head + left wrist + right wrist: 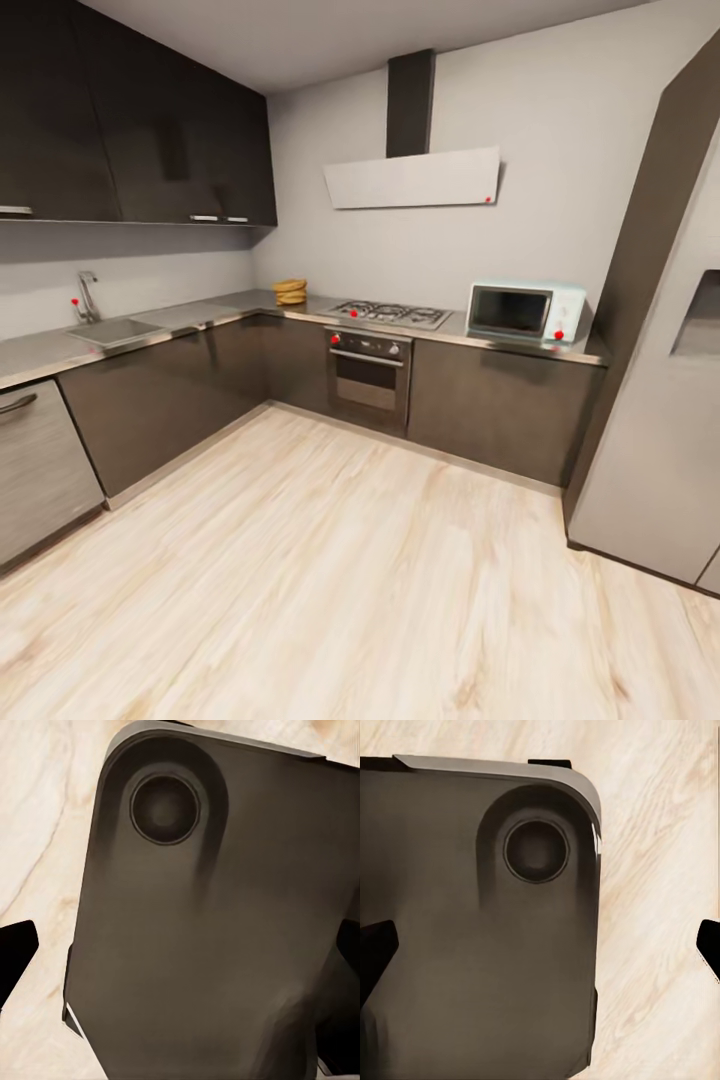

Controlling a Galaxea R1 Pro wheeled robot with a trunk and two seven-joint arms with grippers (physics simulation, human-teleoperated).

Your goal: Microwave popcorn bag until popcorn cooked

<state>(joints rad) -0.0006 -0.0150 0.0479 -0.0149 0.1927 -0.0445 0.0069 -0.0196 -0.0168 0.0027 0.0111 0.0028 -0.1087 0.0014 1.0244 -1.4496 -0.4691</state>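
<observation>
- Head view: L-shaped kitchen seen across a pale wood-plank floor [330, 580]. No brand, label or writing can be read anywhere.
- Small tan-brown popcorn bag [291, 291] w/ rolled rim sits on the long grey glossy countertop [190, 318], in the corner by the back wall, just beside the grated gas hob [392, 314].
- Boxy pale-blue microwave [525, 311] w/ dark glass door stands on the same countertop past the hob, well apart from the bag; door looks closed; a red dot shows near its lower front corner.
- Dark built-in oven [369, 372] under the hob; slanted grey extractor hood [414, 179] above.
- Steel sink w/ tap [105, 325] on the side run; dark wall cabinets [130, 120] overhead; tall grey fridge [660, 420] at the far side.
- Left gripper [180, 967]: black fingertips [16, 949] show at opposite edges of the left wrist view, so spread wide, holding nothing; dark robot-body panel [210, 945] behind.
- Right gripper [540, 952]: likewise spread wide, nothing held, over a dark panel and floor.
</observation>
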